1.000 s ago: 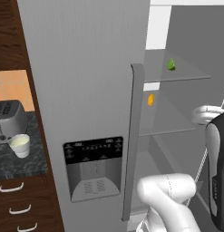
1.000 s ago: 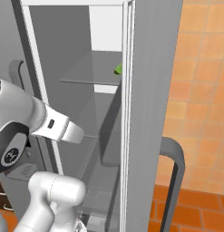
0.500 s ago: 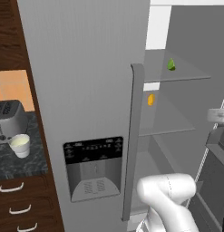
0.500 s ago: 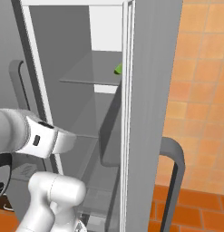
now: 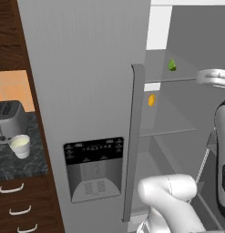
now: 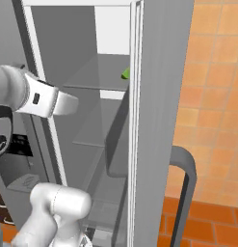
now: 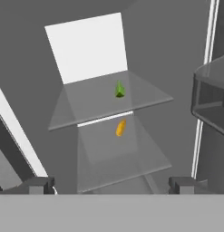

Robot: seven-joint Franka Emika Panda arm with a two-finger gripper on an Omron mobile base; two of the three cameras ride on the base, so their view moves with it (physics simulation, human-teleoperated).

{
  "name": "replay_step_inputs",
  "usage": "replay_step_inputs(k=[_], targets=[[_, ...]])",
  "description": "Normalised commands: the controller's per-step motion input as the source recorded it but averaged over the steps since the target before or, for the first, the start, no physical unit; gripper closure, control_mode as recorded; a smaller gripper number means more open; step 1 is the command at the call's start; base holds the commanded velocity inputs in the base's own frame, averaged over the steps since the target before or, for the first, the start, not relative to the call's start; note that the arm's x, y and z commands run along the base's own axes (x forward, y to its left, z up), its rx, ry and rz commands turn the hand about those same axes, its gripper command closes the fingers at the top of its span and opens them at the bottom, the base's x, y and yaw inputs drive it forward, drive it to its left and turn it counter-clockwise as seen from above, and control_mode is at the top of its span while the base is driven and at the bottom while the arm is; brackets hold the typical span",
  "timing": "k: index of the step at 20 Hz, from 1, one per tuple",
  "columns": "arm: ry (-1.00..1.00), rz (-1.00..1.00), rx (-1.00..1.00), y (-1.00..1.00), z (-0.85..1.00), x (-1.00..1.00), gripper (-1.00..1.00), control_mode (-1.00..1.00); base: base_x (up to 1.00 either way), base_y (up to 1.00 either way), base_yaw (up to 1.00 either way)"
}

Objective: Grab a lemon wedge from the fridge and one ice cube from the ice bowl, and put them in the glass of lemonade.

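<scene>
The fridge (image 5: 86, 68) has its right side open, and its left door with the black dispenser (image 5: 93, 168) is closed. The lemon wedge (image 7: 121, 128), tiny and yellow-orange, lies on the middle glass shelf (image 7: 131, 167); from the left base it shows as the lemon wedge (image 5: 151, 100). My gripper (image 7: 111, 186) is open with nothing between its fingers, facing the shelves from in front and well short of the wedge. The glass of lemonade (image 5: 20, 146) stands on the dark counter by the toaster. The ice bowl is out of view.
A tiny green piece (image 7: 119, 89) lies on the upper shelf (image 5: 177, 75). Door bins (image 7: 211, 99) jut in at the right of the hand view. The open door's handle (image 6: 185, 193) hangs at the right. A toaster (image 5: 9, 120) sits on the counter (image 5: 13, 168).
My arm has lifted: the hand has climbed from middle-shelf height to upper-shelf height at the fridge opening. The wedge, the green piece and the cup have not moved.
</scene>
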Motion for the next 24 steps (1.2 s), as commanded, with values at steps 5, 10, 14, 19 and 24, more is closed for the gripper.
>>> replay_step_inputs(k=[5, 10, 14, 19, 24], targets=[[0.14, 0.03, 0.08, -0.08, 0.36, 0.99, -1.00, -1.00, 0.00, 0.00, 0.00], [0.03, 0.00, 0.00, -0.07, -0.65, 1.00, -1.00, -1.00, 0.00, 0.00, 0.00], [0.16, 0.00, 0.00, -0.28, -0.55, 1.00, -1.00, -1.00, 0.00, 0.00, 0.00], [0.02, 0.00, 0.00, -0.37, -0.23, 1.00, -1.00, -1.00, 0.00, 0.00, 0.00], [0.00, 0.00, -0.05, -0.30, 0.16, 0.24, -1.00, -1.00, 0.00, 0.00, 0.00]])
